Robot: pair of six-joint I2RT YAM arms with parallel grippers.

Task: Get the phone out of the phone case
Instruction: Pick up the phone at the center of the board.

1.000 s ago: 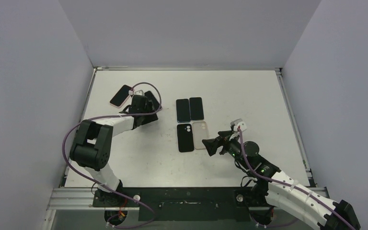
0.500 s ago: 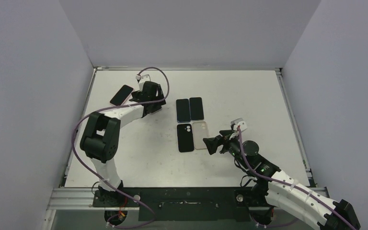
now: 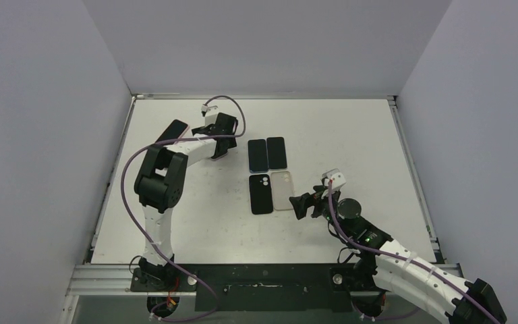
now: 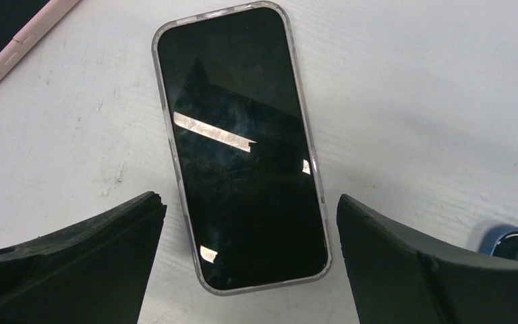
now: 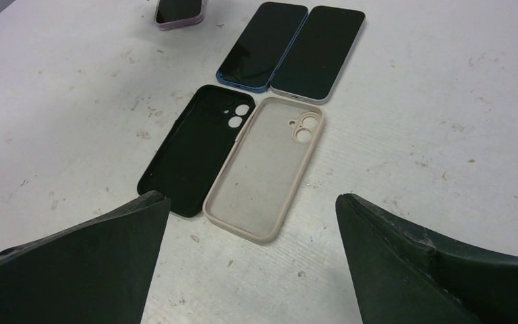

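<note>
A black-screened phone point(image 4: 239, 148) in a clear, purplish phone case point(image 4: 166, 145) lies flat on the table. My left gripper point(image 4: 248, 201) hovers open over its near end, one finger on each side and neither touching it. In the top view that gripper point(image 3: 218, 144) is at the back left and hides most of the phone. The right wrist view catches this phone's end point(image 5: 179, 12) at its top edge. My right gripper point(image 5: 251, 199) is open and empty, low over the table just short of the two empty cases, right of centre in the top view point(image 3: 299, 204).
A second phone in a pink case point(image 3: 172, 132) lies left of the left gripper. Two bare phones, one blue-edged point(image 5: 263, 44) and one pale-edged point(image 5: 318, 50), lie side by side mid-table. In front of them sit an empty black case point(image 5: 199, 152) and an empty beige case point(image 5: 266, 172).
The left arm swung back and to the right, away from the pink-cased phone, and its jaws opened wide. The right gripper has barely moved.
</note>
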